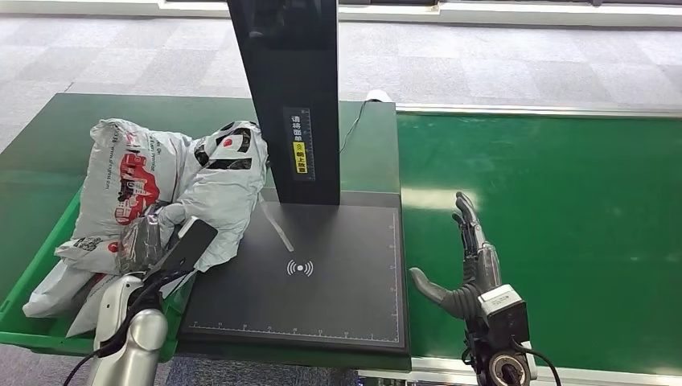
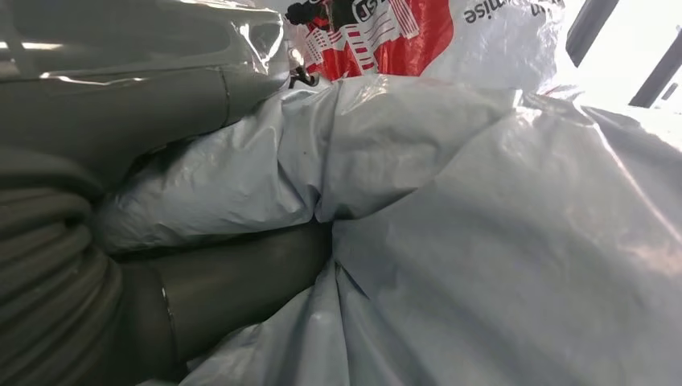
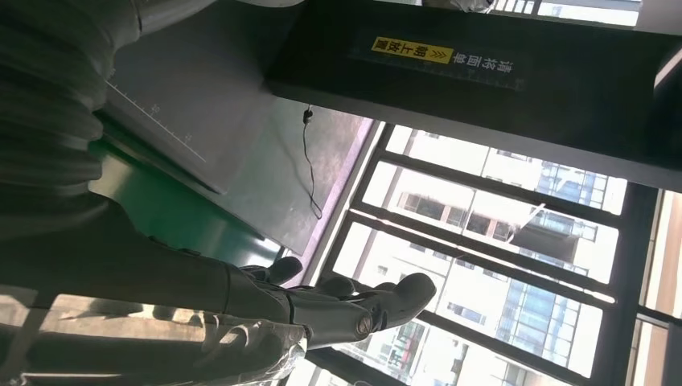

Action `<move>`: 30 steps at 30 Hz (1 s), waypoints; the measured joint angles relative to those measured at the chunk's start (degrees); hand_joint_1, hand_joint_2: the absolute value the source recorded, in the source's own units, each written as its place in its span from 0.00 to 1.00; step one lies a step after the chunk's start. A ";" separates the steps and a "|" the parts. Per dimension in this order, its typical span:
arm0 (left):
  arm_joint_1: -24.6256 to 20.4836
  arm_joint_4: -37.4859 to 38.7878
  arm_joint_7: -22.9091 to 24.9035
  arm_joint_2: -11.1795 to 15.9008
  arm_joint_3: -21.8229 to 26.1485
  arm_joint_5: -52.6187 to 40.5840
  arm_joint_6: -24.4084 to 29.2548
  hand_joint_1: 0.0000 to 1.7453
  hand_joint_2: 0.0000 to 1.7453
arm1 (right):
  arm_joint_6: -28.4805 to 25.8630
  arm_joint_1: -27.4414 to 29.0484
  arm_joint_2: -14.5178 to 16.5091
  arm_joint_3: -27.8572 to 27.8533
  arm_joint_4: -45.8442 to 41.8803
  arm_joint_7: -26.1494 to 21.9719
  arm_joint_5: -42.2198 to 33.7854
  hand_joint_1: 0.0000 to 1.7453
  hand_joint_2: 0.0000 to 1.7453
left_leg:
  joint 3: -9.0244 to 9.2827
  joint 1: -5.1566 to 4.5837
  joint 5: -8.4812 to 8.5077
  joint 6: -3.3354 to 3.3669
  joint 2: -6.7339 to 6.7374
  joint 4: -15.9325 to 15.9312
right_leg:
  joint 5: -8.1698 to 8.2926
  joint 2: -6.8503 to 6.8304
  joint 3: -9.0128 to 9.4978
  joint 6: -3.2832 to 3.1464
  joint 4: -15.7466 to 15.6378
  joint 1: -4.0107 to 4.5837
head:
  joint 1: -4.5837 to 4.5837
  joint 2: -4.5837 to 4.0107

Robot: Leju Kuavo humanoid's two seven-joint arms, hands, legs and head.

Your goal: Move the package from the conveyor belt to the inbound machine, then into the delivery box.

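Note:
A crumpled grey plastic package hangs over the left edge of the black scan pad of the inbound machine and over the green delivery box. My left hand grips it from below. In the left wrist view a fold of the package is pinched between the thumb and a finger. My right hand hovers open above the green conveyor belt, just right of the pad, holding nothing. In the right wrist view its fingers are stretched out.
A second grey bag with red print lies in the green box, against the held package. The machine's black column rises at the back of the pad, with a cable behind it. Grey carpet lies beyond the table.

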 joint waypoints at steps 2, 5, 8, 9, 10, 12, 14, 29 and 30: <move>-1.77 2.82 1.02 0.63 -0.52 -1.09 -1.04 1.00 1.00 | 0.02 0.00 0.10 -0.01 0.12 0.03 0.21 0.00 1.00 | 0.35 0.00 -0.15 0.05 -0.19 -0.03 | -0.17 -0.22 0.41 -0.02 -0.01 -0.02 | 0.01 0.00; -4.65 7.52 1.73 1.61 -1.02 -1.88 -1.09 1.00 1.00 | 0.03 -0.16 0.40 -0.02 0.33 0.07 0.50 0.00 1.00 | 0.99 0.00 -0.54 0.06 -0.40 -0.07 | -0.55 -0.50 0.96 -0.01 -0.02 -0.04 | 0.01 0.00; -6.97 10.40 2.06 2.43 -1.15 -2.18 -0.83 1.00 1.00 | 0.03 -0.81 0.67 0.02 0.26 0.12 0.58 0.00 1.00 | 0.87 0.01 -0.34 0.04 -0.45 -0.06 | -0.37 -0.59 0.77 -0.11 0.02 -0.03 | 0.02 0.00; -7.59 11.17 2.21 2.69 -1.10 -2.13 0.05 1.00 1.00 | 0.00 -1.04 0.78 0.06 0.10 0.13 0.60 0.00 1.00 | 0.72 0.02 -0.17 0.05 -0.45 -0.06 | -0.20 -0.59 0.60 -0.17 0.03 -0.01 | 0.01 0.00; -8.07 11.91 2.25 2.94 -0.92 -1.79 1.76 1.00 1.00 | -0.08 -1.17 0.86 0.09 -0.11 0.13 0.62 0.00 1.00 | 0.55 0.03 0.02 0.03 -0.43 -0.05 | -0.02 -0.58 0.43 -0.24 0.05 0.01 | 0.02 0.00; -8.39 12.85 0.98 3.31 0.12 0.63 8.55 1.00 1.00 | -0.41 -1.02 0.94 0.10 -0.84 0.18 0.57 0.00 1.00 | 0.11 0.10 0.44 -0.13 -0.28 -0.04 | 0.35 -0.46 0.04 -0.43 0.09 0.11 | 0.02 0.00; -7.65 12.36 -2.19 3.46 2.20 5.87 17.50 1.00 1.00 | -0.72 -0.40 0.93 -0.01 -1.69 0.26 0.34 0.00 1.00 | -0.44 0.19 0.77 -0.35 0.06 -0.01 | 0.75 -0.10 -0.51 -0.53 0.13 0.24 | 0.02 0.00; 2.06 -1.16 -9.36 1.34 9.90 14.33 30.46 1.00 1.00 | -1.42 2.26 0.85 -0.52 -2.13 -0.26 -0.22 0.00 1.00 | -1.14 0.19 0.82 -0.42 0.41 -0.04 | 0.83 0.32 -1.41 -0.49 0.15 0.25 | 0.02 0.00; 2.58 -1.77 -9.17 1.15 9.98 13.73 30.00 1.00 1.00 | -1.50 2.28 0.85 -0.54 -2.11 -0.31 -0.22 0.00 1.00 | -1.15 0.19 0.83 -0.42 0.41 -0.03 | 0.83 0.32 -1.43 -0.49 0.15 0.25 | 0.02 0.00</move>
